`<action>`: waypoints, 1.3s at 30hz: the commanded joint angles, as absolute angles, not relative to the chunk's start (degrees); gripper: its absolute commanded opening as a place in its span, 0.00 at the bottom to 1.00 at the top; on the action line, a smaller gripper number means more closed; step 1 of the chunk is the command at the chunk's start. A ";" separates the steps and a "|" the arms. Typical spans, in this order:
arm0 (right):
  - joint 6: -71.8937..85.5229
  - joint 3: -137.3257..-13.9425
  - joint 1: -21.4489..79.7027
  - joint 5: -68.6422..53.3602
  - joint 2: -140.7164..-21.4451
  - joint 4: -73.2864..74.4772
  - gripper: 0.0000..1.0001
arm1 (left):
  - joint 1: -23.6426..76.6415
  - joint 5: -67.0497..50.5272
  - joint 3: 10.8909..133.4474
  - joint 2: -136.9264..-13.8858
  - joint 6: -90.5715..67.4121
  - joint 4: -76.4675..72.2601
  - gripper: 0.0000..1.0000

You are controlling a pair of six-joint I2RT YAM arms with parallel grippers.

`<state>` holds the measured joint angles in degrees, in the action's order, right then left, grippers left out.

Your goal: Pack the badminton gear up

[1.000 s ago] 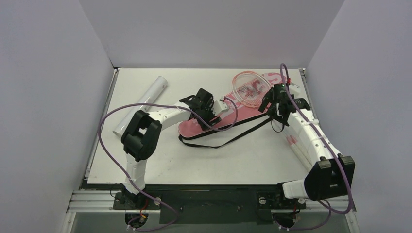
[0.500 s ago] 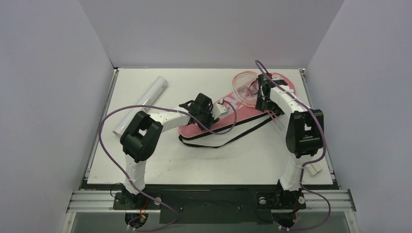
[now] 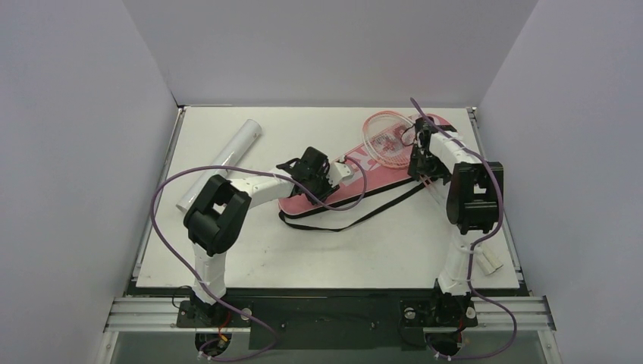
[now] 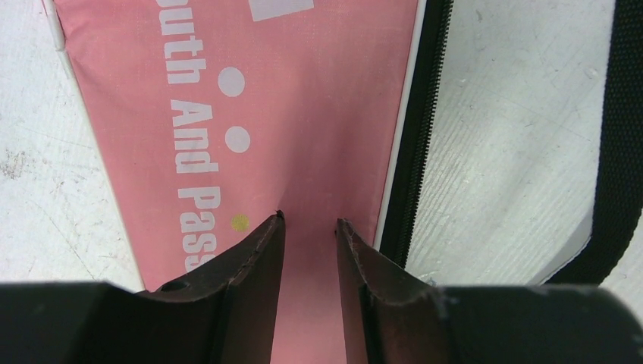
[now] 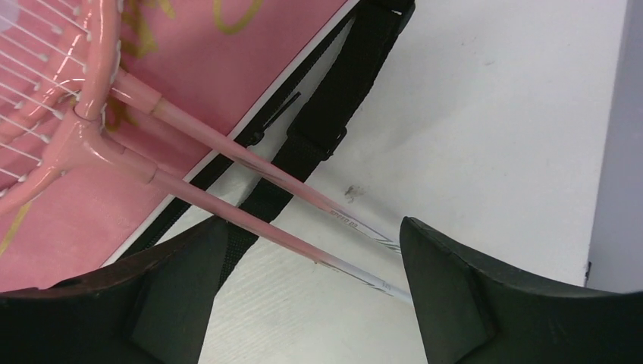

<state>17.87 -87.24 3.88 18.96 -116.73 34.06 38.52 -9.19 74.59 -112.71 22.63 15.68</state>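
Pink cover [image 3: 364,184] lies on the bench [image 3: 265,243]; left fingers [image 4: 254,288], nearly together, sit over its narrow end, grip unclear; right fingers [image 5: 455,280], spread wide, straddle two racket shafts [image 5: 250,163] crossing its edge

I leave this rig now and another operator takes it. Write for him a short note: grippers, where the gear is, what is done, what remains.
Left gripper: jaws nearly together on the narrow end of the pink cover; a pinch cannot be confirmed.
Right gripper: open, over both racket shafts.
Rackets: heads lie on the cover's wide end, not inside.
White tube: far left of the table.
No shuttlecocks seen.
Done: nothing packed.
To do: rackets into cover, then the tube.
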 commanded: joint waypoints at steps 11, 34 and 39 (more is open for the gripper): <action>20.95 -88.63 -0.59 5.83 -120.55 34.90 0.41 | 37.49 -8.60 72.78 -108.99 21.61 16.46 0.38; 28.57 -74.80 -1.48 6.26 -105.80 28.47 0.00 | 43.49 -1.98 80.45 -113.59 24.44 13.69 0.49; 29.67 -67.75 -1.38 6.98 -98.91 25.93 0.00 | 44.89 -1.83 83.29 -116.38 25.69 14.41 0.54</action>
